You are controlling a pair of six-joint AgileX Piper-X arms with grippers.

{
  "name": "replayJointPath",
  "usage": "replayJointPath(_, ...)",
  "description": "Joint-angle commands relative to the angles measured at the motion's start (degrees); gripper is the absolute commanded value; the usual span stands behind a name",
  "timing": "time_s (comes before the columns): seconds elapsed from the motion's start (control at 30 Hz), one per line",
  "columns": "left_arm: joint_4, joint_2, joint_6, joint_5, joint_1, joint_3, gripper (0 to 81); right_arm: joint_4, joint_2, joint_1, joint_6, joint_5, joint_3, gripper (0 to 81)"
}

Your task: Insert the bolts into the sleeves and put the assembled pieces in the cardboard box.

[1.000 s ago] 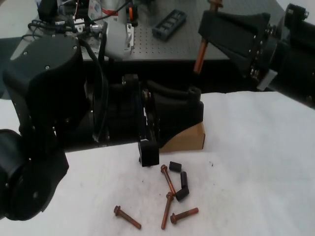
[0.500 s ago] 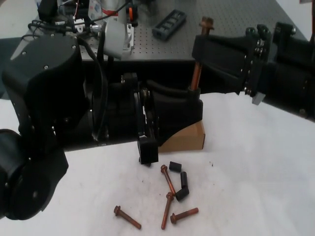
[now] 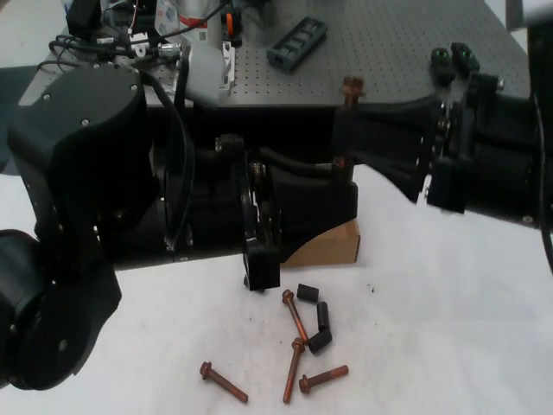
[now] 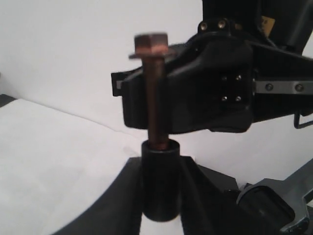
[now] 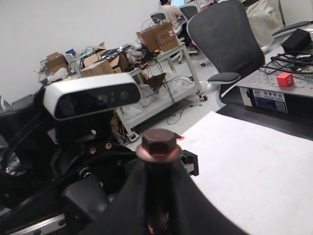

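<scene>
My left gripper [image 4: 160, 198] is shut on a black sleeve [image 4: 160, 181] and holds it upright above the cardboard box [image 3: 333, 244]. A copper bolt [image 4: 152, 88] stands upright with its tip inside the sleeve's mouth and most of its shank above it. My right gripper [image 5: 157, 196] is shut on that bolt below its hex head [image 5: 158, 144]. In the high view the right gripper [image 3: 347, 130] comes in from the right, with the bolt head [image 3: 352, 85] above the sleeve [image 3: 339, 164]. Several loose bolts [image 3: 296, 316] and four loose sleeves [image 3: 321, 313] lie on the white cloth in front of the box.
The left arm's bulky body [image 3: 78, 216] covers the left side of the high view and most of the box. A grey perforated bench [image 3: 389, 35] at the back carries a black tray [image 3: 297, 41] and cables. White cloth [image 3: 458, 303] lies bare at the right.
My right gripper has come down and in toward the left gripper with the bolt. The bolt's tip now sits in the sleeve. The left arm has stayed still.
</scene>
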Motion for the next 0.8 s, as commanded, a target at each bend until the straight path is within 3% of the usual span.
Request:
replayJointPath(0.0,-2.0,-0.5,0.5,-1.2,0.0,-0.5,0.7,0.9,-0.6,0.0,-0.3,-2.5,-0.1,23.3)
replayJointPath(0.07,-2.0,-0.5,0.5,-1.7,0.0,-0.5,0.7,0.9,-0.7,0.0,0.2,-2.3,-0.1,44.7)
replayJointPath(0.1,-2.0,-0.5,0.5,-2.9,0.0,-0.5,0.7,1.0,-1.0,0.0,0.9,-1.3,-0.1,48.1)
replayJointPath(0.2,-1.5,-0.5,0.5,-9.8,0.0,-0.5,0.7,3.4,-3.0,-0.7,0.2,2.9,-0.1,43.5)
replayJointPath(0.37,4.9,5.2,-0.1,-21.3,2.5,-6.9,0.7,15.6,-9.6,-3.9,-7.2,8.0,-0.1,43.5)
replayJointPath(0.5,14.0,16.1,-4.3,-27.6,4.2,-19.4,0.7,24.6,-13.3,-7.2,-9.2,12.8,-0.1,43.5)
replayJointPath(0.77,37.0,40.7,-7.5,-32.3,4.0,-50.7,0.7,32.2,-14.4,-11.9,-9.0,19.5,-0.1,43.0)
